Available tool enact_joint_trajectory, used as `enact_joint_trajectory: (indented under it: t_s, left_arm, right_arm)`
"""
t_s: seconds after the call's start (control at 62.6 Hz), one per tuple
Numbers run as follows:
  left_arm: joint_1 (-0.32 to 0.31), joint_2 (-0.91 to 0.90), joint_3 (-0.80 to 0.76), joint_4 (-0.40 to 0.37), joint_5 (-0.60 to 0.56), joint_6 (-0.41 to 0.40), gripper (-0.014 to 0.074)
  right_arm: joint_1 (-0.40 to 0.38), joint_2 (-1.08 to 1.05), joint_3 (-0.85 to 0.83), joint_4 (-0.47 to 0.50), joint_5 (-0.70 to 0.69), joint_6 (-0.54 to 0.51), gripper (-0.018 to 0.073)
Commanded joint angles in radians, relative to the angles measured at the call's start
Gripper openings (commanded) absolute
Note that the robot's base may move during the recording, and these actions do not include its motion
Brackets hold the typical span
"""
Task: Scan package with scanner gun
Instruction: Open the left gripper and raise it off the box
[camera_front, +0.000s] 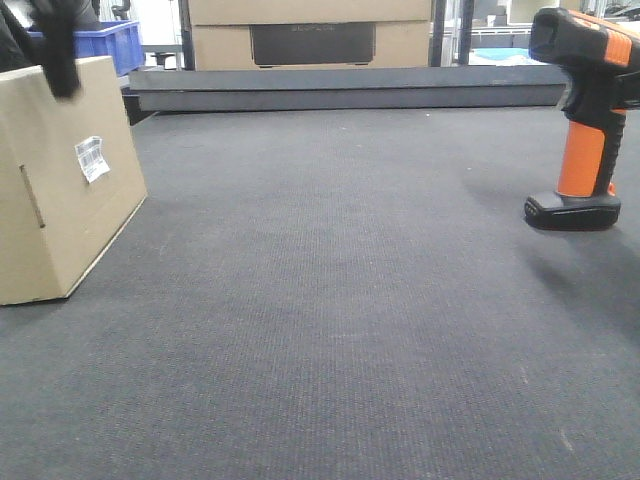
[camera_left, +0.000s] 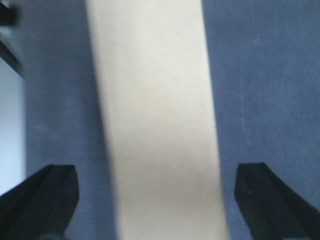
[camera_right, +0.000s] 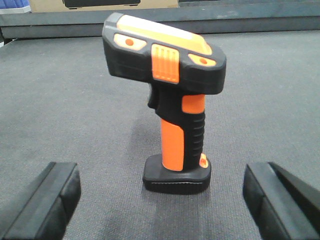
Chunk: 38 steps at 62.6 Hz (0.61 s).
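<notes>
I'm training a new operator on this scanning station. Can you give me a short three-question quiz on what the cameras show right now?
1. True or false: the scanner gun stands upright on its base on the grey mat.
2. The white label is on the package. In the front view, which way does the labelled face point? A) toward the scanner gun side B) flat down on the mat C) away from the camera
3. In the right wrist view, is the right gripper closed on the scanner gun, or open with the gun between its fingers?

Key
1. True.
2. A.
3. Open; both fingers sit apart from the handle, not touching it.
</notes>
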Motion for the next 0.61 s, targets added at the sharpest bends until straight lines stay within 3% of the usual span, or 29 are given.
enact_joint_trajectory:
  t_s: [0.0, 0.16, 0.352, 0.48, 0.543, 0.591]
  left_arm:
    - [0.001, -0.080, -0.018, 0.038, 0.019, -0.024, 0.0496]
    - [0.001, -0.209, -0.007, 0.031, 0.021, -0.045, 0.0427]
    - [0.021, -0.358, 0.134, 0.035, -0.011, -0.045, 0.0131]
    - [0.080, -0.439, 0.294, 0.017, -0.150, -0.045, -0.0099]
    - [0.121, -0.474, 0.374, -0.029, -0.222, -0.033, -0.0104]
    - [0.154, -0.499, 0.436, -0.074, -0.280, 0.027, -0.0097]
  right_arm:
    - [0.001, -0.007, 0.004, -0.006, -0.018, -0.001, 0.0568]
    - [0.001, -0.016, 0.004, -0.006, -0.015, -0.001, 0.0568]
    - [0.001, -0.087, 0.004, -0.006, 0.022, -0.001, 0.0517]
    - [0.001, -0.161, 0.004, -0.006, 0.127, -0.001, 0.0379]
    - [0.001, -0.200, 0.004, -0.006, 0.184, -0.001, 0.0285]
    - [0.001, -0.229, 0.004, -0.006, 0.218, -0.001, 0.0214]
